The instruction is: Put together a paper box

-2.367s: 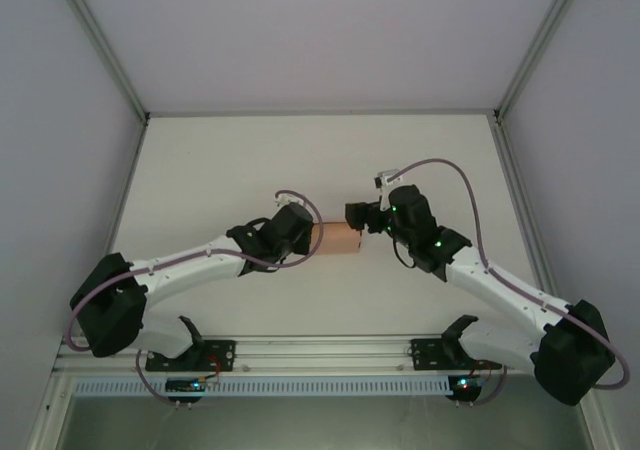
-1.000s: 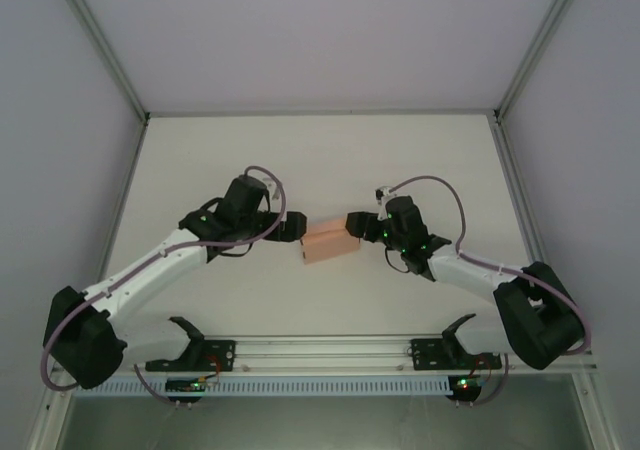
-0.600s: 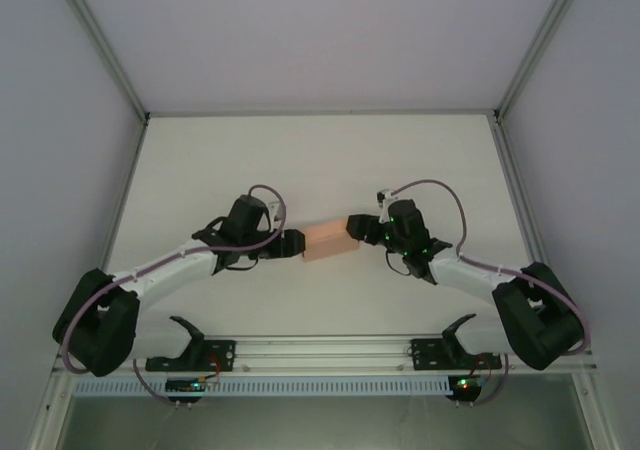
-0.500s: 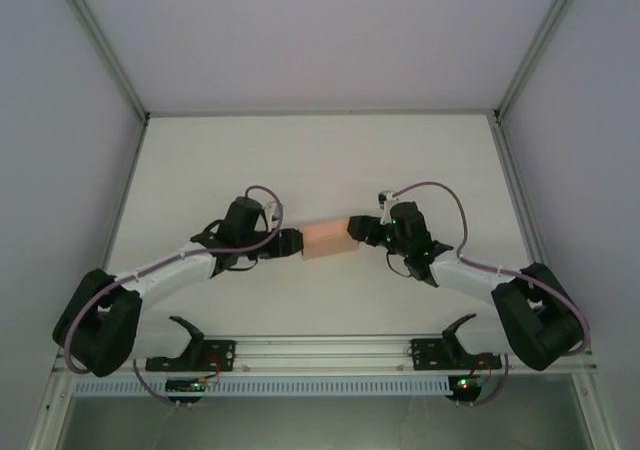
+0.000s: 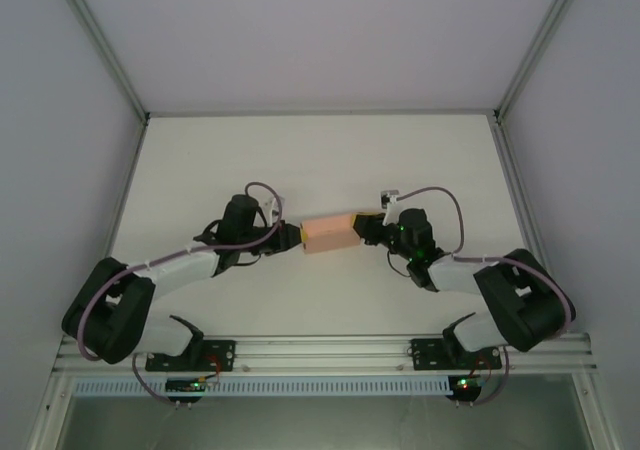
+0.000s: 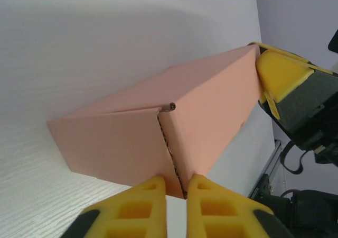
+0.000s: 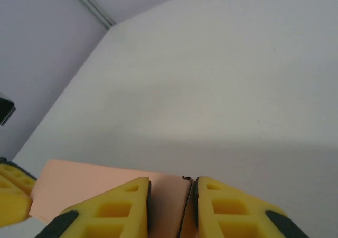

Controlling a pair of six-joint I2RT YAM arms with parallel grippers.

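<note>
A: Paper box, where?

B: Mid-table, between the two arms. It's folded up into a rectangular block with its long side running left to right, the right end a bit farther back.

A: Left gripper?

B: At the box's left end. In the wrist view its yellow fingers are almost pressed together, pinching a thin card edge at the box's corner.

A: Right gripper?

B: At the right end. There's a narrow gap between its fingers, and pink card sits in that gap, so it's pinching the box's edge.

A: Box lifted or resting?

B: Cannot tell.
</note>
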